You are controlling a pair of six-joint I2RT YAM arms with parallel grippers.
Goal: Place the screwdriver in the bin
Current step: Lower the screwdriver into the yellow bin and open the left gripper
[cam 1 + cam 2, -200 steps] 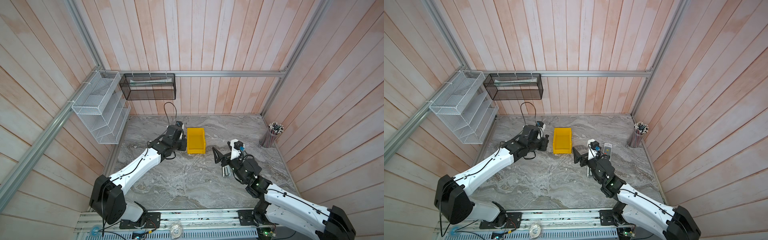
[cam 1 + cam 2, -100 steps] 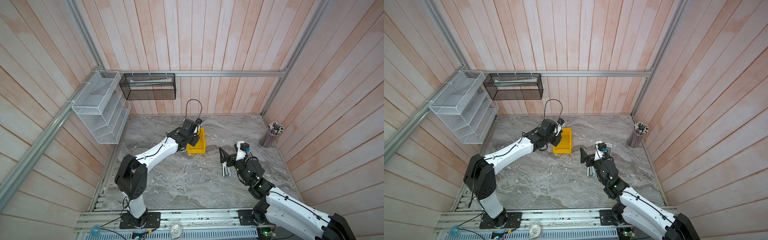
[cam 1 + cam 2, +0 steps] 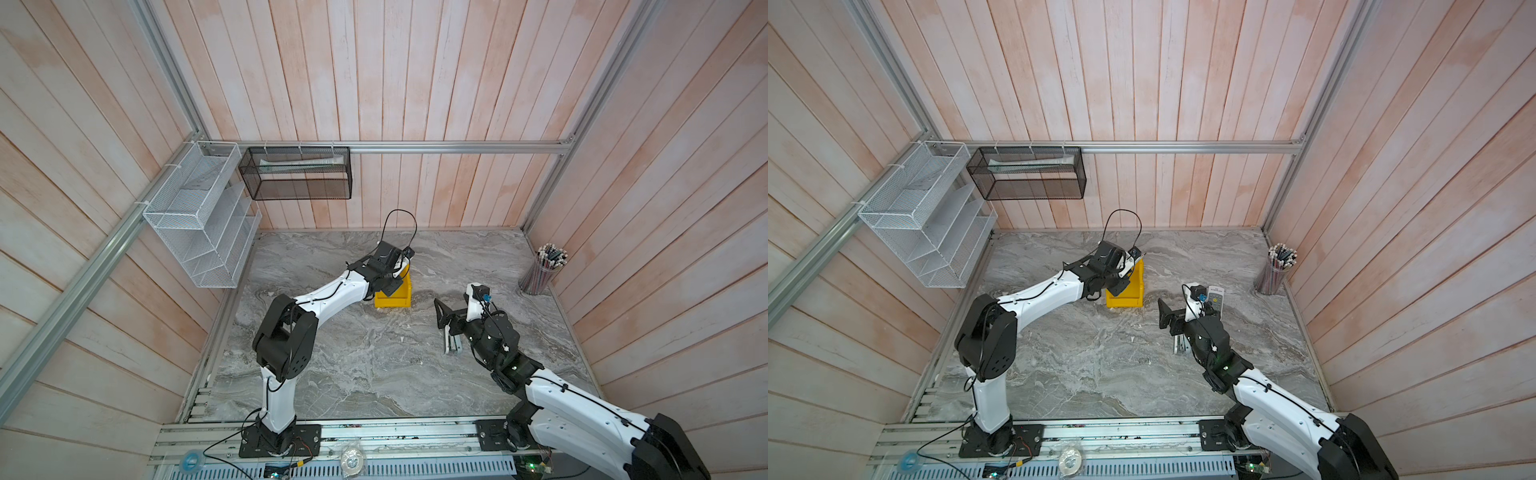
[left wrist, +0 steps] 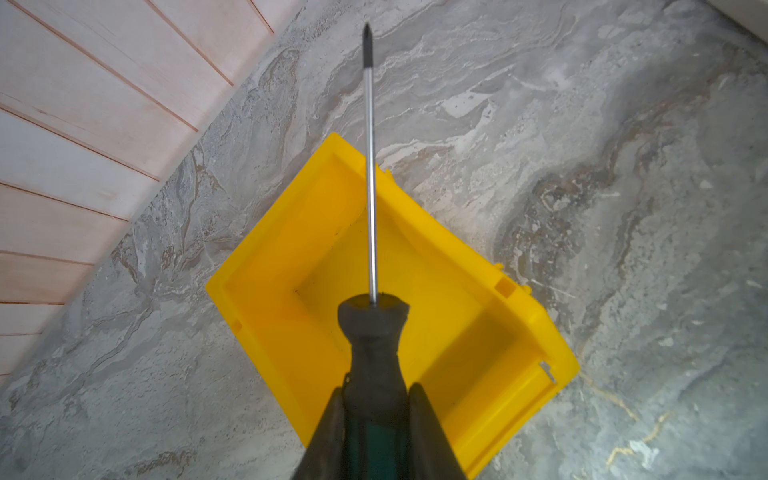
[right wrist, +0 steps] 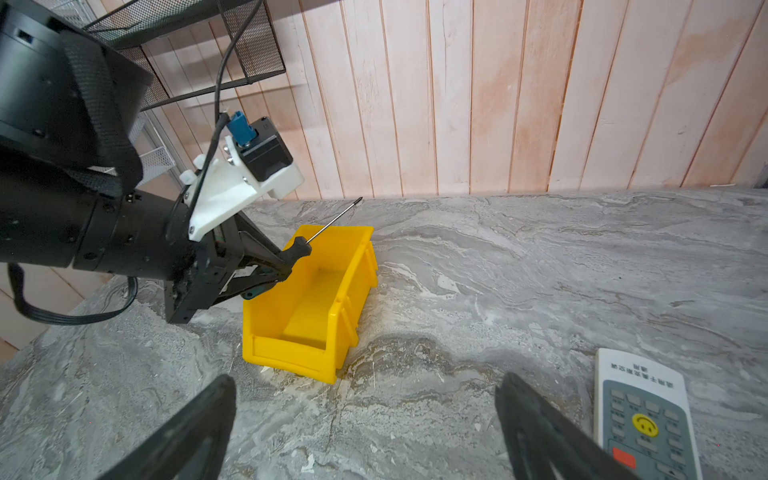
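Observation:
The screwdriver [image 4: 372, 328] has a dark green-and-black handle and a thin metal shaft, and my left gripper [image 4: 376, 388] is shut on its handle. It hangs above the yellow bin [image 4: 286, 257], slanting across it, with the tip past the bin's far rim. In the right wrist view the screwdriver [image 5: 298, 250] is tilted tip-up over the bin's [image 5: 328, 328] far end. In both top views the left gripper [image 3: 394, 282] covers the back of the bin [image 3: 397, 300]. My right gripper [image 5: 365, 380] is open and empty over bare table, to the right of the bin [image 3: 1130, 298].
A white-grey bar [image 3: 452, 344] lies under the right arm. A white remote [image 5: 642, 415] lies right of the right gripper. A cup of pencils [image 3: 543, 272] stands at the far right. A white wire rack [image 3: 199, 216] and a black mesh basket [image 3: 297, 172] hang on the walls.
My left arm has swung right, carrying the screwdriver from left of the bin to above it. The right arm has pulled back slightly to the right, still open.

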